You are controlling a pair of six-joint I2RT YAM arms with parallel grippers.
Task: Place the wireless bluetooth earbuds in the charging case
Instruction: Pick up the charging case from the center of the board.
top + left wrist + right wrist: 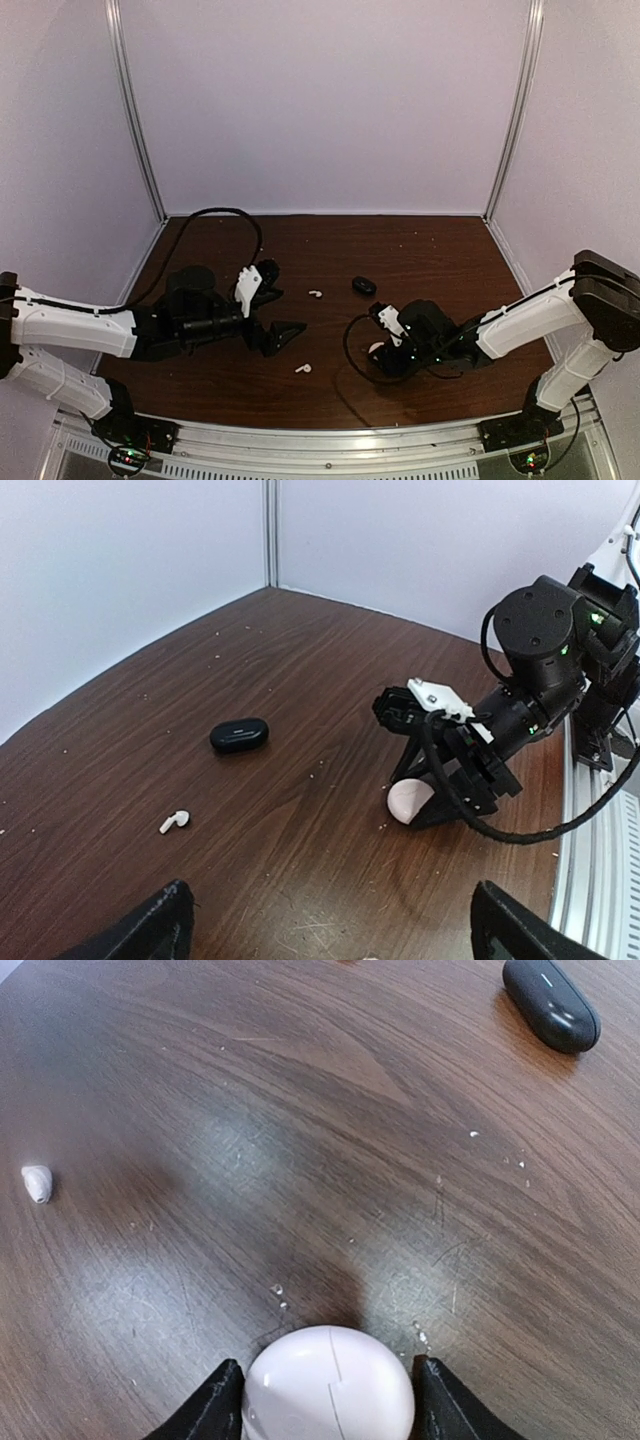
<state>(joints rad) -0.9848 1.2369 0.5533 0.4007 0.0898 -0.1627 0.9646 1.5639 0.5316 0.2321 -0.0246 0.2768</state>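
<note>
Near the bench's (450, 250) right front, the right pincer (328, 1405) clasps the closed white charging case (330, 1375).
A closed black case (364, 285) lies just behind it, and a black cable (350, 372) loops alongside. Both white earbuds lie flat and loose to its left, the farther earbud (316, 294) and the nearer earbud (303, 368), long axes roughly left-right from above. Beside them the left pincer (280, 308) gapes wide, grasping nothing.
</note>
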